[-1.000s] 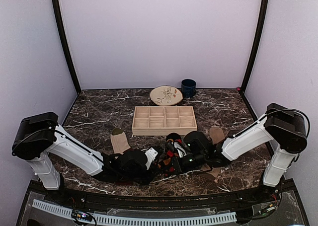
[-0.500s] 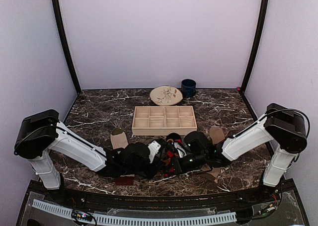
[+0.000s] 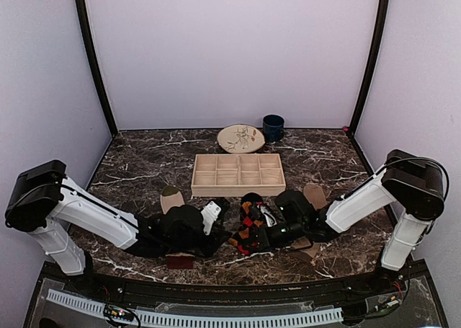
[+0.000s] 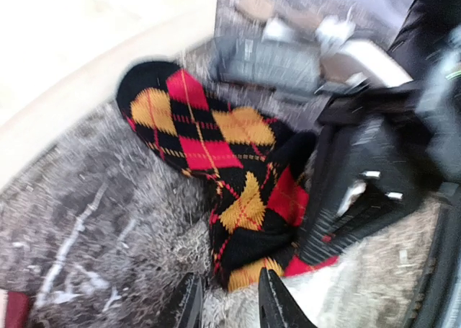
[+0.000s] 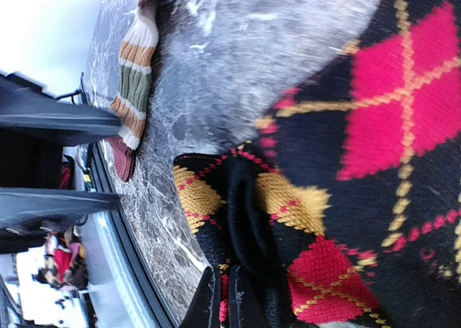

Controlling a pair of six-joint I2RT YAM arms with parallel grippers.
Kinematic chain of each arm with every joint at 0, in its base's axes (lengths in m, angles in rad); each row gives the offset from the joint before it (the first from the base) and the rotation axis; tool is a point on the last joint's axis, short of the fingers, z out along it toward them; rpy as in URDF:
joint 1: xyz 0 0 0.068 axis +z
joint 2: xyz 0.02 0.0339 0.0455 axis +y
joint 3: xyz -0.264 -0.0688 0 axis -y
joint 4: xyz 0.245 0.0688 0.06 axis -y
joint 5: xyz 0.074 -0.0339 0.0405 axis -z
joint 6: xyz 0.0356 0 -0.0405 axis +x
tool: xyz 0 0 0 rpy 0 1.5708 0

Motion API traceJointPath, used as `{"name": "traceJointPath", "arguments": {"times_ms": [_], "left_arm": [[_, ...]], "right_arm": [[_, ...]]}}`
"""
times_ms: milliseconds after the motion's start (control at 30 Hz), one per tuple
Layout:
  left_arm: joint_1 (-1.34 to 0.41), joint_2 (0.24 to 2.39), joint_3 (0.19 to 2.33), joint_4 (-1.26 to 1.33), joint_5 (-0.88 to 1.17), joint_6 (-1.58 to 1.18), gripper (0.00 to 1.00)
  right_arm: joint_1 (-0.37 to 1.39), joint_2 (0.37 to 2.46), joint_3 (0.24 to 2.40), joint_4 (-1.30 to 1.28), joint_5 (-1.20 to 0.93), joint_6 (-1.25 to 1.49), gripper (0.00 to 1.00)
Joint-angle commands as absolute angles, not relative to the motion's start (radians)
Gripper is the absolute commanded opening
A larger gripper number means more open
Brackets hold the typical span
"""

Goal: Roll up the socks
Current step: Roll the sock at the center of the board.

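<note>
The black argyle sock (image 3: 248,220) lies crumpled between the two grippers, just in front of the tray; its red and orange diamonds fill the left wrist view (image 4: 216,148). My right gripper (image 5: 225,306) is shut on a fold of this sock (image 5: 346,162) and shows from the left side as a dark jaw block (image 4: 346,198). My left gripper (image 4: 230,315) stands open just short of the sock's near end, with only marble between its fingers. The striped sock (image 3: 171,198) lies under the left arm, its maroon cuff (image 3: 180,261) showing. A tan sock (image 3: 314,195) lies partly under the right arm.
A wooden tray (image 3: 238,174) with compartments sits just behind the socks. Behind it are a patterned plate (image 3: 240,138) and a dark blue mug (image 3: 273,127). The table's front edge (image 5: 122,220) runs close by the right gripper.
My left gripper has drawn back and away from the sock's near end. The argyle sock now lies more spread out. The right gripper shifted slightly right.
</note>
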State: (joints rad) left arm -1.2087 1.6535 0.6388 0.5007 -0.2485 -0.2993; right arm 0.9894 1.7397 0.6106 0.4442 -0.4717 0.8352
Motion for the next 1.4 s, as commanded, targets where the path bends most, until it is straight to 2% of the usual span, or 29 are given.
{"name": "traceJointPath", "arguments": {"times_ms": [0,467,933,1367], "left_arm": [[-1.22,1.54,0.595,0.346,-0.446,-0.204,0.3],[-1.251,1.716,0.664,0.348,-0.416,-0.177,0.3],[-1.252,1.704,0.697,0.352,-0.443,-0.151,0.31],[-1.253,1.783,0.765,0.317,-0.445,-0.138,0.3]], "right_arm": [[0.946,1.716,0.56,0.586,-0.534,0.927,0.03],[0.907,1.728,0.54,0.681,-0.584,1.017,0.03],[0.905,1.777,0.509,0.769,-0.604,1.084,0.03],[0.89,1.795,0.497,0.806,-0.608,1.108,0.03]]}}
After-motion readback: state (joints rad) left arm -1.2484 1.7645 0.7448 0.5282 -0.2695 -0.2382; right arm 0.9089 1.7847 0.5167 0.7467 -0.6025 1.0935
